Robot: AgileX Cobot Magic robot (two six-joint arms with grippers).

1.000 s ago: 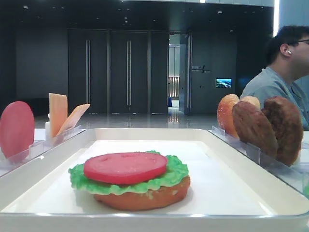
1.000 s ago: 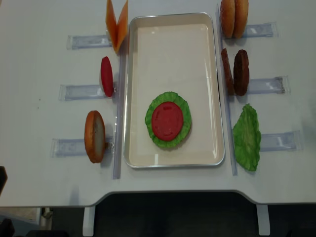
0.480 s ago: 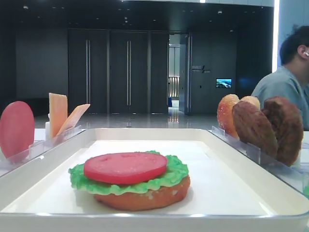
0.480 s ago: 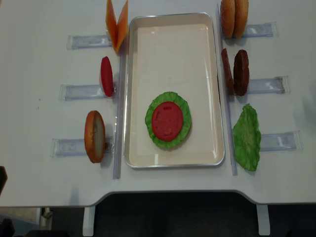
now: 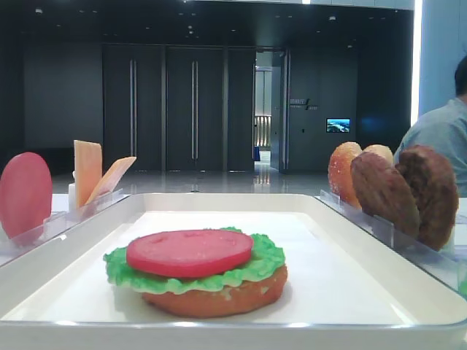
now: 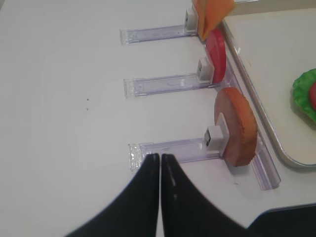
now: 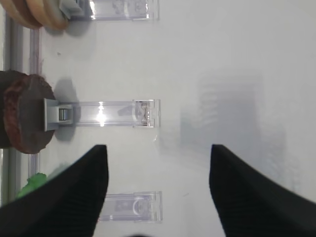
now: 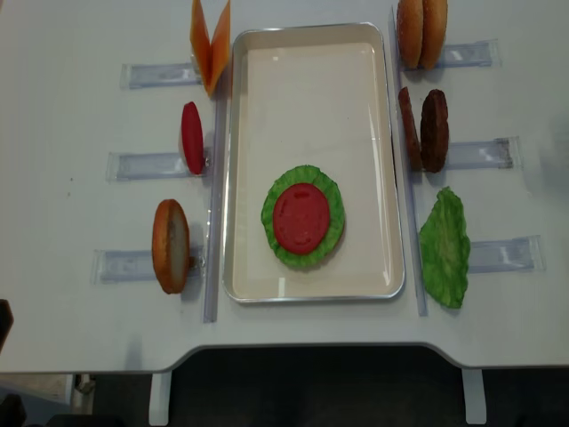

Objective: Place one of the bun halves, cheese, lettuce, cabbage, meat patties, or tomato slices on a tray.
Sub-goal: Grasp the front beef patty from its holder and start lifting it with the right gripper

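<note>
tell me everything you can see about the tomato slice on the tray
The tomato slice is a flat, smooth, round pink-red disc that looks like matte toy plastic, with a faint oblong imprint on its upper face. It lies flat and level as the top layer of a stack, resting on a ruffled green lettuce leaf that shows all round it, which sits on a golden-orange bun half. The stack stands in the near half of the white tray. Nothing rests on the slice, and no claw touches it.
</note>
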